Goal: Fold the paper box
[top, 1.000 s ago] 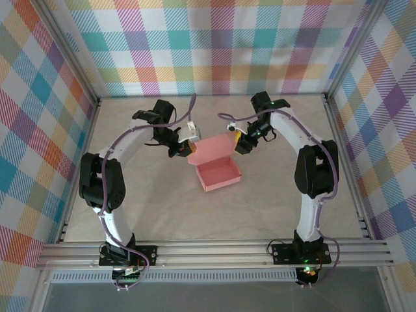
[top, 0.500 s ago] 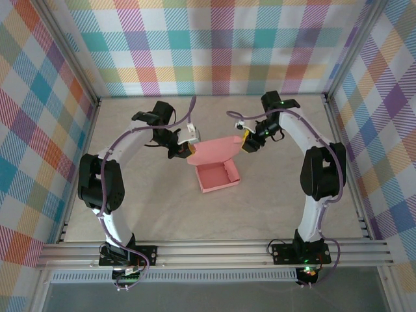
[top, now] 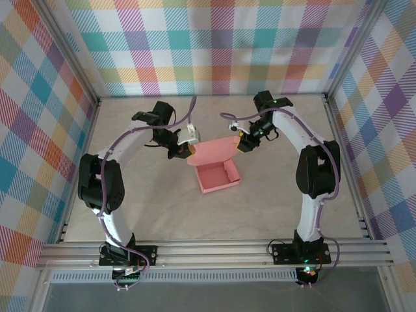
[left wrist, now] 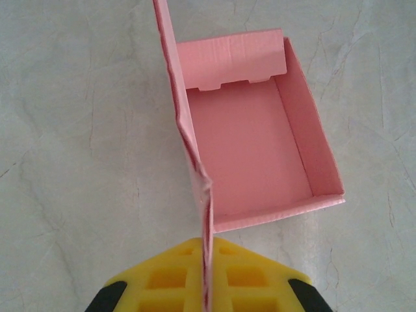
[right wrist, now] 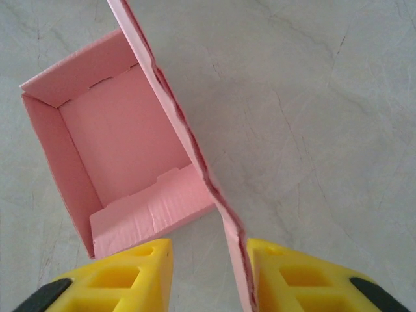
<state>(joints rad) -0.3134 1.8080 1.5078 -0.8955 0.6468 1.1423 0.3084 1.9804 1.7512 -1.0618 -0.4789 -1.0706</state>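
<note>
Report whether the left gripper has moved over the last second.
No. The left gripper sits at the same spot relative to the table rear edge, clamped on the paper box lid.

I count one paper box on one bench. My tools number two: the left tool and the right tool. Four yellow fingers, two apiece.

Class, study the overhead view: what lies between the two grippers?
The box's raised lid lies there. In the top view it runs from the left gripper to the right gripper.
</note>
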